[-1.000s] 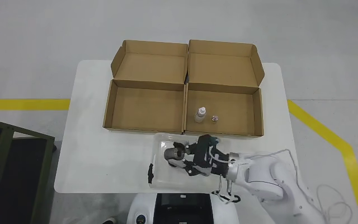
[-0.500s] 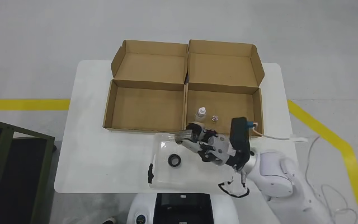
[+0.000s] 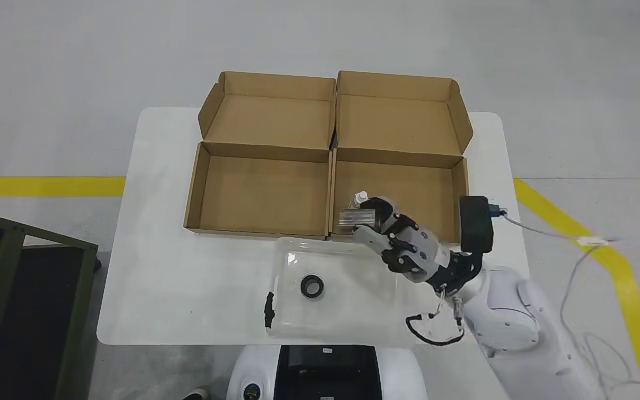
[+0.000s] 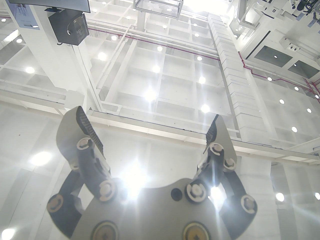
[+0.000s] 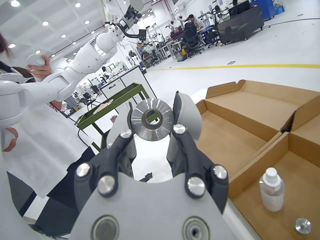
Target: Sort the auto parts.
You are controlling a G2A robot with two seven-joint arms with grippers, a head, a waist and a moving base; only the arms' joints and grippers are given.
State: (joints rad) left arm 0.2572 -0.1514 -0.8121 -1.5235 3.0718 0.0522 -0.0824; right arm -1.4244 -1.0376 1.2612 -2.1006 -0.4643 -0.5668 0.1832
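We see the right tool (image 5: pixel 153 104) has lifted the finned metal disc (image 5: pixel 161 129) it pinches from the clear tray (image 3: pixel 290 262) to the right box (image 3: pixel 440 190). From above, the disc is hard to make out. The left tool (image 4: pixel 147 113) is spread.

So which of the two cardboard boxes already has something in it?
The box on the robot's right: a bottle and a metal part stand in it; the left box is bare.
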